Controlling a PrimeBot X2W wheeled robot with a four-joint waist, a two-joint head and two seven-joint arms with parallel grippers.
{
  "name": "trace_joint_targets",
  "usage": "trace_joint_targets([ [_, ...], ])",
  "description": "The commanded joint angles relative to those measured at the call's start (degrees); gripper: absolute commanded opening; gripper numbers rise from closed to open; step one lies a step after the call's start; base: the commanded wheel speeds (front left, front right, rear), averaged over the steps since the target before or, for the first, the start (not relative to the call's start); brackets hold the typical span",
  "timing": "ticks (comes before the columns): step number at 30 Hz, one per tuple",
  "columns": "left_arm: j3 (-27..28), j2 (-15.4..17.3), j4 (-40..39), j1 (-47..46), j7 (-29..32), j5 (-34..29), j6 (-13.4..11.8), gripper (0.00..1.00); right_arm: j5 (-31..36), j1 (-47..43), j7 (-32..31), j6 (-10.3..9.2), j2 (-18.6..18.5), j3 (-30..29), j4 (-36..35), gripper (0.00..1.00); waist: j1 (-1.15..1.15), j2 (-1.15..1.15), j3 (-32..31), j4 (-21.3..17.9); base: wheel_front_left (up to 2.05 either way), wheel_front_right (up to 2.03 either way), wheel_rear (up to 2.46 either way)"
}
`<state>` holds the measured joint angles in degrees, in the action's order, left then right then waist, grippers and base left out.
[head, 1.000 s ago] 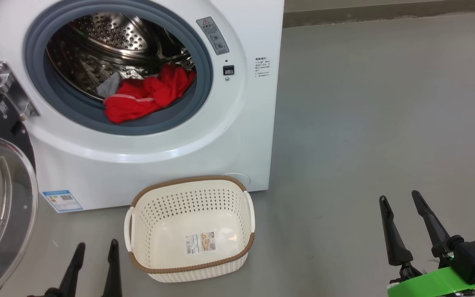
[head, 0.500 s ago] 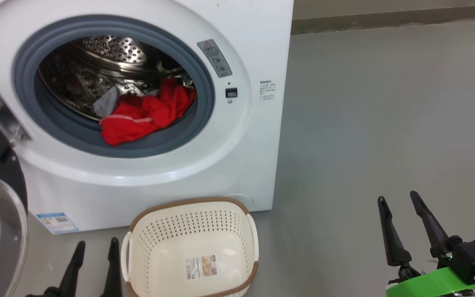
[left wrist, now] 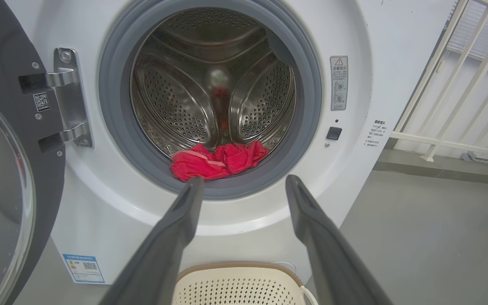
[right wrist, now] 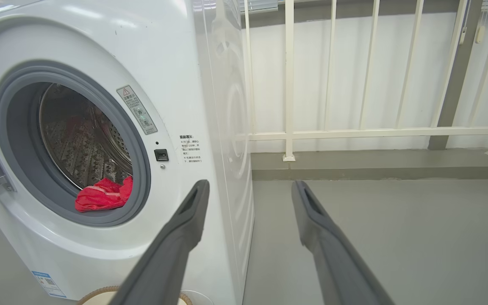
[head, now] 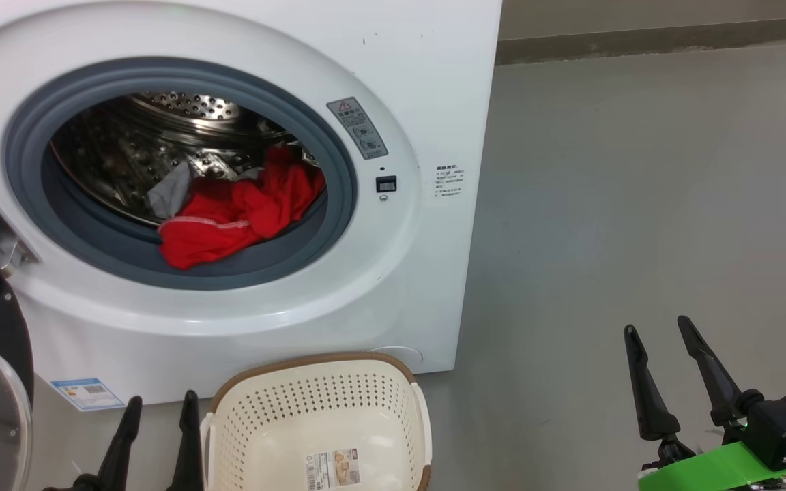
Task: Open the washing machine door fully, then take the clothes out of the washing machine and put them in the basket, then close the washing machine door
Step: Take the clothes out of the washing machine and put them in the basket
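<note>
While our whole body is moving forward toward the clothes (head: pixel 229 218), we're holding left gripper (head: pixel 163 401) and right gripper (head: pixel 658 327) spread, empty. Unloading's coming next, probably.

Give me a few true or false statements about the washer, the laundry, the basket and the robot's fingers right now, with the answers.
1. The washing machine door stands open. True.
2. The clothes are in the basket. False: they lie at the mouth of the washing machine drum.
3. The left gripper has its fingers spread, holding nothing. True.
4. The right gripper grips red cloth. False: its fingers are apart and empty.
</note>
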<state>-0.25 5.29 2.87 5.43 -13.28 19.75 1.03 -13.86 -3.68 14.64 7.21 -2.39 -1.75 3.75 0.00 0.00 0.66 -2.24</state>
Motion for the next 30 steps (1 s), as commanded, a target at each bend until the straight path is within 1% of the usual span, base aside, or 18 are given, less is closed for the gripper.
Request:
trace_joint_targets([
  [1, 1.7, 0.8, -1.7, -1.5, -0.7, 0.1, -0.3, 1.00, 0.0, 0.8, 0.4, 0.28, -0.5, 1.4, -1.3, 1.00, 0.00, 0.00, 0.1, 0.0, 0.00, 0.00, 0.00],
  [19, 1.5, 1.0, -1.3, -2.3, -1.0, 0.6, -1.0, 1.00, -0.2, 1.2, 0.4, 0.28, -0.5, 1.8, -1.0, 1.00, 0.00, 0.00, 1.0, 0.1, 0.00, 0.00, 0.00],
  [27, 1.7, 0.4, -1.1, -4.3, -1.0, 2.3, -1.2, 1.00, 0.3, 2.1, 0.4, 0.28, -0.5, 2.2, -1.2, 1.00, 0.00, 0.00, 3.5, 0.8, 0.00, 0.00, 0.00],
  [30, 1.1, 0.7, -0.5, -5.7, -1.1, 1.7, -1.0, 1.00, 0.6, 2.5, 0.4, 0.28, -0.5, 2.1, -1.4, 1.00, 0.00, 0.00, 4.7, 1.4, 0.00, 0.00, 0.00],
])
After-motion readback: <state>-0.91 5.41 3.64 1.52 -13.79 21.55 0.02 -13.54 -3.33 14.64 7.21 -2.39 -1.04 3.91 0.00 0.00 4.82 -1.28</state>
